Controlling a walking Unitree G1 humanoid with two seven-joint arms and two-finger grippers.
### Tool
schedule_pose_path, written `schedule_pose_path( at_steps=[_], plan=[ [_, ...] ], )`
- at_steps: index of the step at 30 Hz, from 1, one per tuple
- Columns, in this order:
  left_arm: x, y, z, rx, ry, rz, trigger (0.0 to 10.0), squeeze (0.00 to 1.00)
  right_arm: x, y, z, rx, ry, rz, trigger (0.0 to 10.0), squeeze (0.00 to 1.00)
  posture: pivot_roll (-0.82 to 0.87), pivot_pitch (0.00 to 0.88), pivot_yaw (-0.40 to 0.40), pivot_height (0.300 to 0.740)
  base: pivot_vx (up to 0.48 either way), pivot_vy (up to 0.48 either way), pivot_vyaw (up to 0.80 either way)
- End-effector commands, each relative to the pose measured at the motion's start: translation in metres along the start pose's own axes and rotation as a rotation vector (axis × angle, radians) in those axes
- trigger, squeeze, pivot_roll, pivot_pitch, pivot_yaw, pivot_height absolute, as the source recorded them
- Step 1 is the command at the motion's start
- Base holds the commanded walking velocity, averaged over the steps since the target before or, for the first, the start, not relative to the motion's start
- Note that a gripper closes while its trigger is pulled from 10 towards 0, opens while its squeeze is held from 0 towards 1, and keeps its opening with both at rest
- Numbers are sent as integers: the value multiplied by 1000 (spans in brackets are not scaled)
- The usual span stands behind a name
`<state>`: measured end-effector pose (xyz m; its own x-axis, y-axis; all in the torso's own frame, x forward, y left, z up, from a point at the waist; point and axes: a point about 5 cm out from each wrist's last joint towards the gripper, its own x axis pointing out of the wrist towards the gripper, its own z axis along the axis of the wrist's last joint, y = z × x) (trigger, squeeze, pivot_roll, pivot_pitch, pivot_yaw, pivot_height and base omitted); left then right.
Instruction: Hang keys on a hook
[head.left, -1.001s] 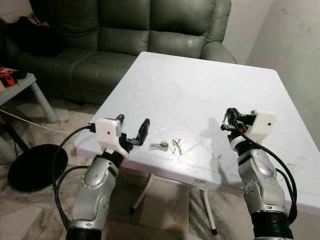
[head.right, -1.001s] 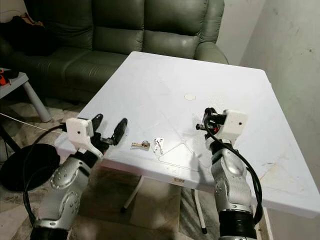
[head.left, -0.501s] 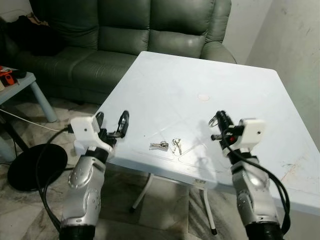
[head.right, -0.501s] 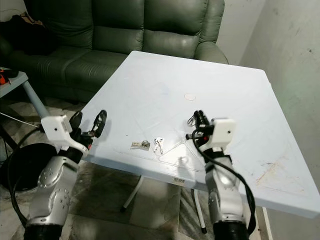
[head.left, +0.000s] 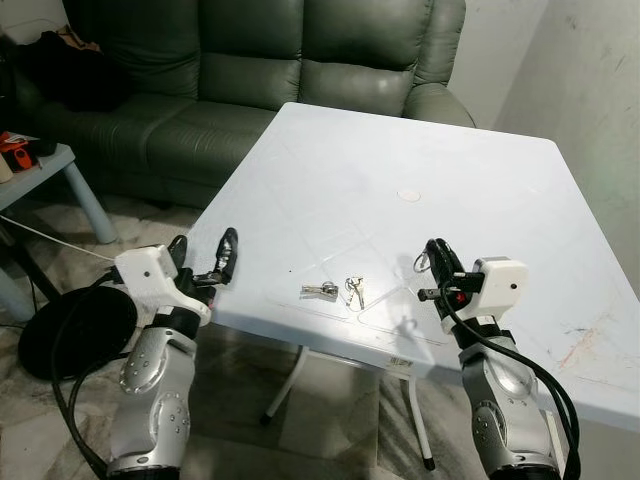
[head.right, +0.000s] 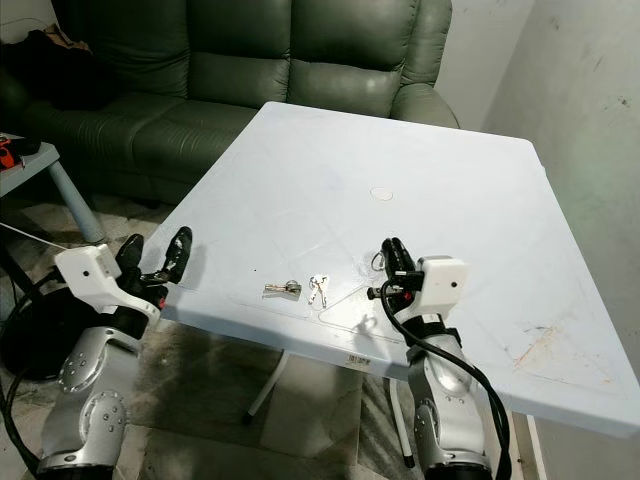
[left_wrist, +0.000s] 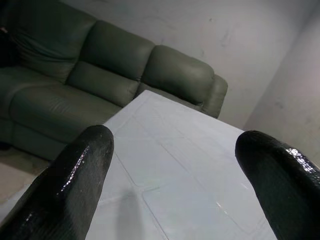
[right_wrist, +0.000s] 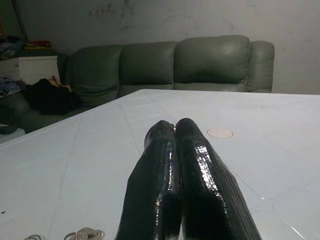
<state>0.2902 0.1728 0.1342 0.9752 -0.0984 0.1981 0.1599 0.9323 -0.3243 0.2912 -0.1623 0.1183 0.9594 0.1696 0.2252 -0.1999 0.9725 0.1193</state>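
Observation:
Two small bunches of keys (head.left: 320, 291) (head.left: 353, 290) lie side by side on the white table (head.left: 380, 150), near its front edge. My left gripper (head.left: 205, 250) is open and hangs at the table's front left edge, left of the keys, with nothing between its fingers (left_wrist: 75, 185). My right gripper (head.left: 437, 258) hovers low over the table to the right of the keys. Its fingers (right_wrist: 175, 170) are pressed together, shut, with a small metal ring held between their tips. The keys (right_wrist: 82, 233) lie lower, to the left of them. The ring shows beside the right fingers.
A green sofa (head.left: 250, 70) stands behind the table. A round cap (head.left: 407, 196) sits in the table's middle. A low side table (head.left: 40, 170) and a black round base (head.left: 70, 325) on the floor are at the left. A wall (head.left: 590, 100) runs along the right.
My left gripper has drawn back to the left, away from the keys, to the table's edge. My right gripper has moved left and lower, closer to the keys. The keys have not moved.

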Motion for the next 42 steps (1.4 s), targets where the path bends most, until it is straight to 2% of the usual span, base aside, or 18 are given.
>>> schedule_pose_path(
  at_steps=[1,8,22,31,42],
  plan=[
    [7,-1,3,15,7,-17,10000,0,5,-3,3,-27,1,-17,10000,0,12,0,-43,715,0,0,0],
    [12,0,-1,33,34,-14,10000,0,7,-2,0,-37,25,-25,10000,0,5,0,-40,715,0,0,0],
    [15,0,-8,32,68,8,10000,0,11,-2,-3,-38,60,-23,10000,0,8,0,-46,715,0,0,-785],
    [16,2,-9,28,74,24,10000,0,10,0,-4,-37,68,-16,10000,0,8,0,-48,715,0,404,-788],
    [19,2,-13,9,110,54,10000,0,7,0,-7,-40,80,-12,10000,0,6,0,-51,715,0,0,-785]
  ],
)
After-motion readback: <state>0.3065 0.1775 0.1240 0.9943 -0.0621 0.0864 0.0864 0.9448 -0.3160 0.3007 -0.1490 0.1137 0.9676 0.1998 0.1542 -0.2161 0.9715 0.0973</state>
